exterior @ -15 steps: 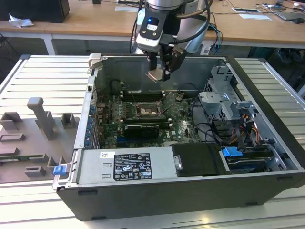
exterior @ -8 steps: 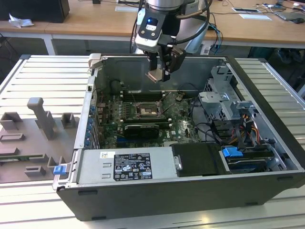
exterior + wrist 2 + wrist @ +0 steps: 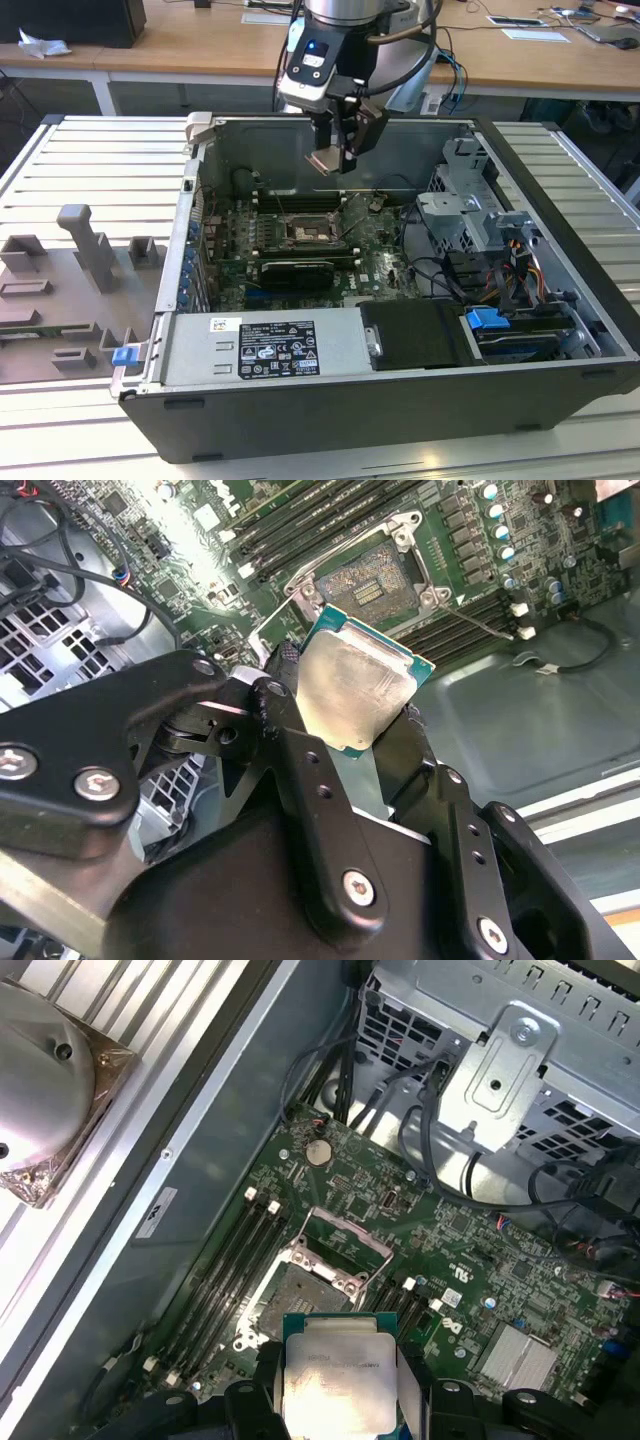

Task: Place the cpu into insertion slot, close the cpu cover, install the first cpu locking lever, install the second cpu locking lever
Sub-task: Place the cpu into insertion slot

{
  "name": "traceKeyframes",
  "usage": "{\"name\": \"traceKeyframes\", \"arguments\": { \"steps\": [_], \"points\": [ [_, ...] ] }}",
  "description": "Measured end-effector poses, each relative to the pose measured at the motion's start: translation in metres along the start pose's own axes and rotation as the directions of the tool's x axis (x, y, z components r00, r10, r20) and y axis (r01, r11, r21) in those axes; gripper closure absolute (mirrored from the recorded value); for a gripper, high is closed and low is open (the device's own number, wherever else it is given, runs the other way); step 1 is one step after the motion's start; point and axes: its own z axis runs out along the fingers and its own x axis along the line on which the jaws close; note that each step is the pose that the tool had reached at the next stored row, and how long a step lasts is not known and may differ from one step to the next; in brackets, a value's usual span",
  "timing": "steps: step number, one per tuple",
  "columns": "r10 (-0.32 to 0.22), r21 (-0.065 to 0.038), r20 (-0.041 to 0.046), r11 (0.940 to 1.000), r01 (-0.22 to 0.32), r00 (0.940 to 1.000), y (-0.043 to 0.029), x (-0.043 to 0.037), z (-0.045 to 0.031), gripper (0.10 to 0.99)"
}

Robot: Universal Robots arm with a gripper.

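My gripper (image 3: 336,152) hangs above the open computer case, shut on the cpu (image 3: 325,160). In the second wrist view the cpu (image 3: 355,685) shows its pale silvery face, tilted, pinched at two edges between the black fingers (image 3: 275,708). The insertion slot (image 3: 375,572) lies bare on the green motherboard below it, with no chip in it. In the first wrist view the cpu (image 3: 338,1380) sits just short of the slot (image 3: 303,1288), and the silvery cpu cover (image 3: 347,1237) stands swung open at the slot's far side. A thin wire lever (image 3: 478,623) sticks out beside the slot.
A long black expansion card (image 3: 297,268) lies near the slot, with memory slots (image 3: 300,200) behind it. A metal drive cage (image 3: 465,215) and cables fill the exterior view's right. A grey fixture tray (image 3: 70,290) sits outside the case on the exterior view's left.
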Motion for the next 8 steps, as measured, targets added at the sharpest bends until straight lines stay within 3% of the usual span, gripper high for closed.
{"name": "traceKeyframes", "arguments": {
  "steps": [8],
  "points": [
    [0.016, 0.0, 0.0013, 0.9999, -0.016, 0.9999, -0.0003, -0.0001, 0.003, 0.545]
  ]
}}
